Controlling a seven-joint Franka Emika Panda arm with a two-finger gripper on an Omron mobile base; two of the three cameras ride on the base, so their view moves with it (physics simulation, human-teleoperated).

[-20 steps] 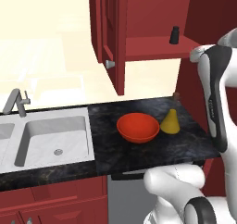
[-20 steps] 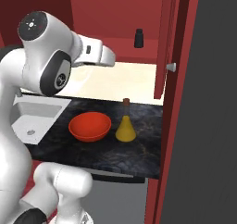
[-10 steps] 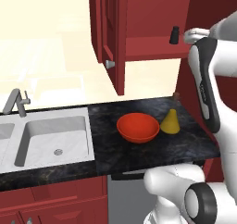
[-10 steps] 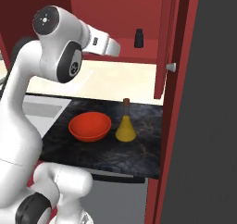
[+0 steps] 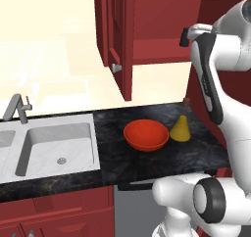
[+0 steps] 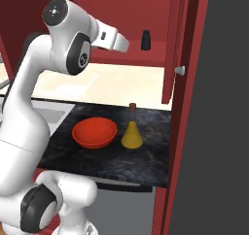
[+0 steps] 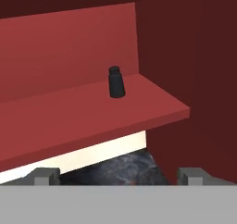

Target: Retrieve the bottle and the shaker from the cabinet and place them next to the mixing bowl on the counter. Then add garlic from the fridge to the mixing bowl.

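We see our gripper (image 7: 115, 174) with its jaws spread wide and empty, touching nothing, raised level with the cabinet (image 7: 69, 52) shelf. Ahead on that smooth red shelf the shaker (image 7: 116, 82) stands upright, small, black and roughly cylindrical. Below, on the marbled black counter (image 5: 162, 160), the glossy round mixing bowl (image 5: 146, 135) sits just left of the cone-shaped yellow bottle (image 5: 181, 129).
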